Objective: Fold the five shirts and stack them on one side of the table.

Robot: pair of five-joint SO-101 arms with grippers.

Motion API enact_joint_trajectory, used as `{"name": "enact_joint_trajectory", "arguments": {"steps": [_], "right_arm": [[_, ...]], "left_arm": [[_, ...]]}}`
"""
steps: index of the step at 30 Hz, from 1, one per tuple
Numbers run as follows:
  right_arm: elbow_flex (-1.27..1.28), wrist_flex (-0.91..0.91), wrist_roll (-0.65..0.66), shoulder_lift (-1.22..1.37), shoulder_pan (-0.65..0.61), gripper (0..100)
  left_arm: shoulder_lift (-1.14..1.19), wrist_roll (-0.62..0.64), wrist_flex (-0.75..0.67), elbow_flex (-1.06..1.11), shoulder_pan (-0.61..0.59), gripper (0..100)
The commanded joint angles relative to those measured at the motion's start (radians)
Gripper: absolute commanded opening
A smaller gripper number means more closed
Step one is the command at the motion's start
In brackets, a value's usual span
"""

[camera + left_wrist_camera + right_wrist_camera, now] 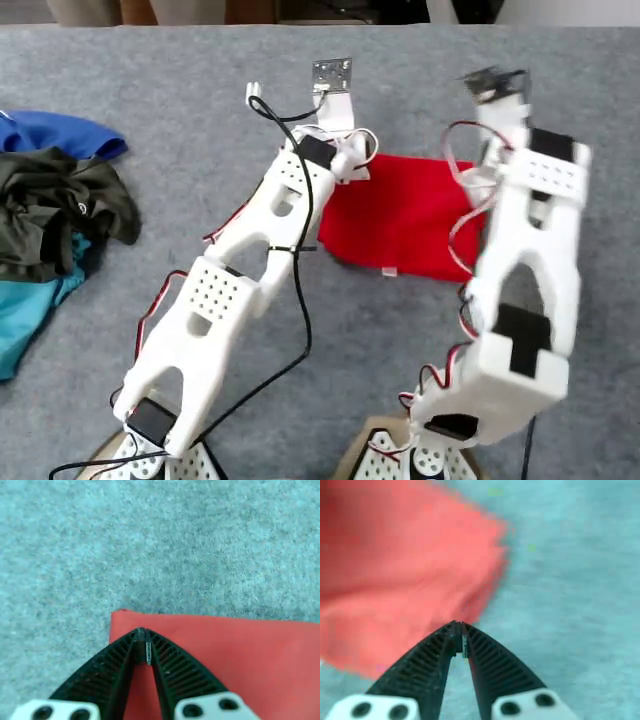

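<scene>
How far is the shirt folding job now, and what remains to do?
Done: the red cloth shirt lies centrally, folded into a flat rectangle. In hand: the left gripper is shut at its corner, the right gripper shut by its edge. Left: the crumpled blue shirt, dark olive shirt and teal shirt lie heaped unfolded; no stack yet.
</scene>
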Motion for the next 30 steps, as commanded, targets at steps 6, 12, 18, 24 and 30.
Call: {"name": "enact_joint_trajectory", "arguments": {"steps": [6, 12, 18, 24, 30], "right_arm": [[0.008, -0.081, -0.017, -0.217, -0.008, 0.9], [0.045, -0.089, -0.002, -0.139, -0.148, 0.9], [0.058, -0.152, 0.002, 0.064, -0.119, 0.9], [0.05, -0.221, 0.017, 0.231, -0.071, 0.9], [-0.012, -0.166, 0.028, 0.17, -0.077, 0.9]], "left_arm": [[-0.022, -0.006, 0.0, -0.054, 0.0, 2], [-0.022, -0.006, 0.0, -0.054, -0.003, 2], [-0.022, -0.006, 0.002, -0.054, -0.005, 2], [-0.022, -0.006, 0.002, -0.054, -0.005, 2], [-0.022, -0.006, 0.002, -0.054, -0.005, 2]]}}
